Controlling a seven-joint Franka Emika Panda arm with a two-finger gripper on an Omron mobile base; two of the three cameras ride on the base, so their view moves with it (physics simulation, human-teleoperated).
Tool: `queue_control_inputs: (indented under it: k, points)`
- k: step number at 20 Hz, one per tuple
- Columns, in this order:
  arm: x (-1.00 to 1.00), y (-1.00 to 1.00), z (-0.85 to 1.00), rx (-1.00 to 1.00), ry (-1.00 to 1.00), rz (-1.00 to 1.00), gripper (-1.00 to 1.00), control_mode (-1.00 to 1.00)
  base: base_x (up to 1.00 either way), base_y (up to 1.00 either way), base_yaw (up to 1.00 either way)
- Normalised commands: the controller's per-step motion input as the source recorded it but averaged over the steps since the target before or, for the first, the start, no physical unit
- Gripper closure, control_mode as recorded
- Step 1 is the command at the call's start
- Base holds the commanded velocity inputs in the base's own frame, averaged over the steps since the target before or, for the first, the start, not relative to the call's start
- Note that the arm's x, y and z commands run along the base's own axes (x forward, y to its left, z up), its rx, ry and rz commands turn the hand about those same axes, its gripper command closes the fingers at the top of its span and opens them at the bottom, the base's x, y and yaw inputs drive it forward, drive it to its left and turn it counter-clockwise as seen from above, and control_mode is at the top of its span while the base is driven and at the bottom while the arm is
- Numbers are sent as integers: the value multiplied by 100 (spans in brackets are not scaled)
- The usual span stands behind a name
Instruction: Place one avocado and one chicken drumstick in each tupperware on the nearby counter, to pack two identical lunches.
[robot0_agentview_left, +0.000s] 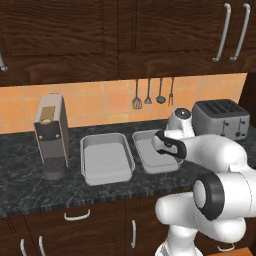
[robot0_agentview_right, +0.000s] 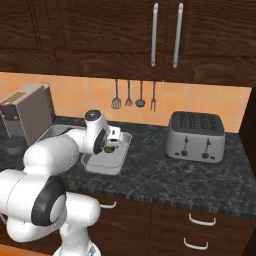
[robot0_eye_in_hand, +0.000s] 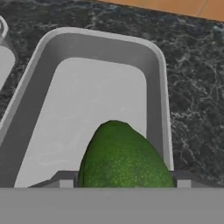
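The gripper (robot0_agentview_right: 111, 145) hangs over the right-hand tupperware (robot0_eye_in_hand: 154, 83), its jaws set moderately wide with an avocado (robot0_eye_in_hand: 124, 159) between them; in the hand view the green fruit fills the gap between the two finger tips, so it appears to be gripped rather than resting on the floor of the box, though contact with the floor cannot be ruled out. In the right base view a bit of green shows just below the hand, inside that container's rim. The bare grey floor of this box has nothing else on it. Beside it on the counter (robot0_agentview_left: 30, 185), the left tupperware (robot0_agentview_left: 106, 159) also looks empty. No chicken drumstick is visible on the worktop. Judging from this, the task is at an early stage: the first avocado is about to be set down, and a second avocado and both drumsticks remain to be packed.
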Motion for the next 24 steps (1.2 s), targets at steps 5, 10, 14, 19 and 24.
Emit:
queue_control_inputs:
  k: [5, 10, 14, 19, 24]
  points:
    - [2, 0, -27, 1, 7, 0, 100, -100, 0, 0, 0]
    - [35, 1, -48, 1, 8, 0, 100, -100, 0, 0, 0]
    - [67, 9, -46, 0, 6, 0, 100, -100, 0, 0, 0]
    - [52, 1, -32, 0, 3, 0, 100, -100, 0, 0, 0]
    - [9, 0, -41, 0, 0, 0, 100, -100, 0, 0, 0]
